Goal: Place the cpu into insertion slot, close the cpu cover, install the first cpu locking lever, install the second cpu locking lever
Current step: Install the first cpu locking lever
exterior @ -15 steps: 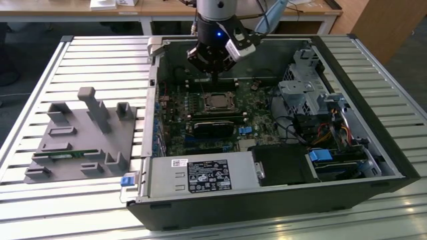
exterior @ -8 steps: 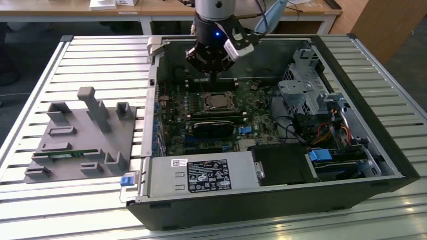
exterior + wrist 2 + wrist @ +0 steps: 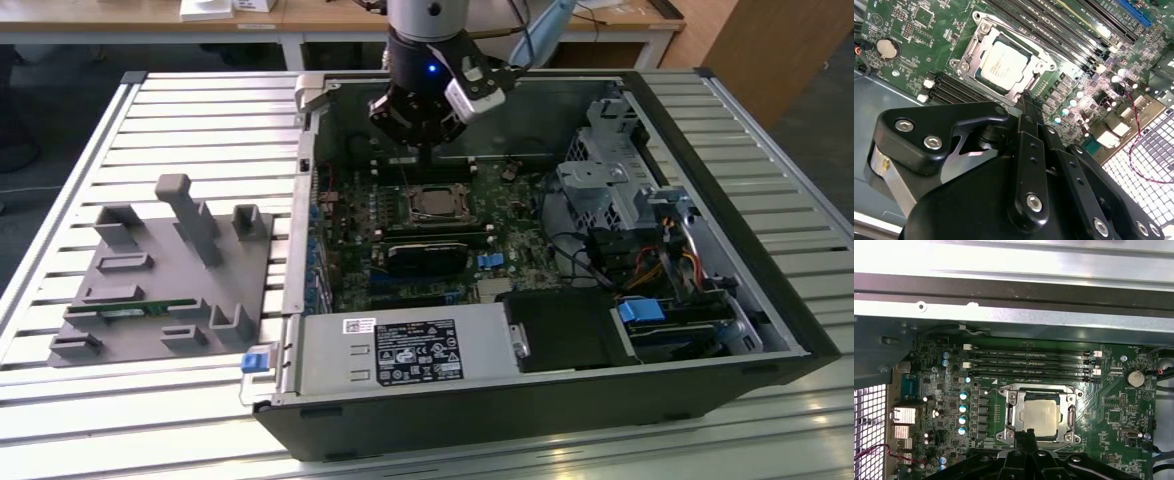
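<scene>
While the cpu (image 3: 1040, 412) is already lying flat in the insertion slot (image 3: 1041, 398) on the green motherboard (image 3: 1114, 412), the cpu cover (image 3: 1013, 415) is resting down over it, its square window framing the chip's silver top, so the first two steps are looking complete. Thin wire levers (image 3: 1029, 388) are running along the frame's edges, yet whether either is sitting hooked under its catch cannot be told, so the two lever steps are counting as open. The gripper (image 3: 1026, 436) is hanging just above the socket's frame, contact with it not being discernible, its fingers drawn together and carrying nothing. In the exterior view the arm (image 3: 430, 30) is reaching down from above into the open computer case (image 3: 747, 230), with one bank of memory slots (image 3: 1029, 362) lying on the far side of the socket.
</scene>
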Available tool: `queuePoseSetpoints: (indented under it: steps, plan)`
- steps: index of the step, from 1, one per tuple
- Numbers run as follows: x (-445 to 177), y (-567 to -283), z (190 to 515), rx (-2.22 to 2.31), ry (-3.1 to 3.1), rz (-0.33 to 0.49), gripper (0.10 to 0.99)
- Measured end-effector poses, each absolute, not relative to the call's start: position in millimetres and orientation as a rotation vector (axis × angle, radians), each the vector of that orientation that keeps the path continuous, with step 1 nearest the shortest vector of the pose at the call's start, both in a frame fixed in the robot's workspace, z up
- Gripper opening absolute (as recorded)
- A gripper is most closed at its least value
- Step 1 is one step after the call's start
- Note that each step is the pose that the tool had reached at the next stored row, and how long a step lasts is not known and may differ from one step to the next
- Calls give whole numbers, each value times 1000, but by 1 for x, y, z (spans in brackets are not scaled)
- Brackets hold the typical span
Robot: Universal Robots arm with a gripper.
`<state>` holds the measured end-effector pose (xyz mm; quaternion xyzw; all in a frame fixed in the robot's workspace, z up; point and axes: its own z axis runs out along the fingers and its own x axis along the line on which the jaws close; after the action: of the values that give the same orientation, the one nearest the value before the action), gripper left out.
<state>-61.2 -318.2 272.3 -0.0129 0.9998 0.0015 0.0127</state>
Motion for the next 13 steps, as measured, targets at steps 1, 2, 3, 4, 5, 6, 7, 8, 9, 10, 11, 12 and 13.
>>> queuePoseSetpoints:
  steps: [1,2,3,4,5,6,7,8,9,10,11,12,13]
  plan:
    - [-62,-318,272,-40,3116,4,106]
    - [-62,-318,272,-40,3116,5,106]
    - [-62,-318,272,-40,3116,4,106]
    - [-63,-318,272,-40,3116,4,106]
    - [-63,-318,272,-40,3116,5,106]
    - [-63,-318,272,-40,3116,5,106]
    - [-64,-318,272,-40,3116,5,106]
    - [-65,-318,272,-40,3116,5,106]
    - [-65,-318,272,-40,3116,5,106]
    - [-66,-318,272,-40,3116,4,106]
    - [-67,-318,272,-40,3116,4,106]
    - [-68,-318,272,-40,3116,5,106]
    - [-69,-318,272,-40,3116,5,106]
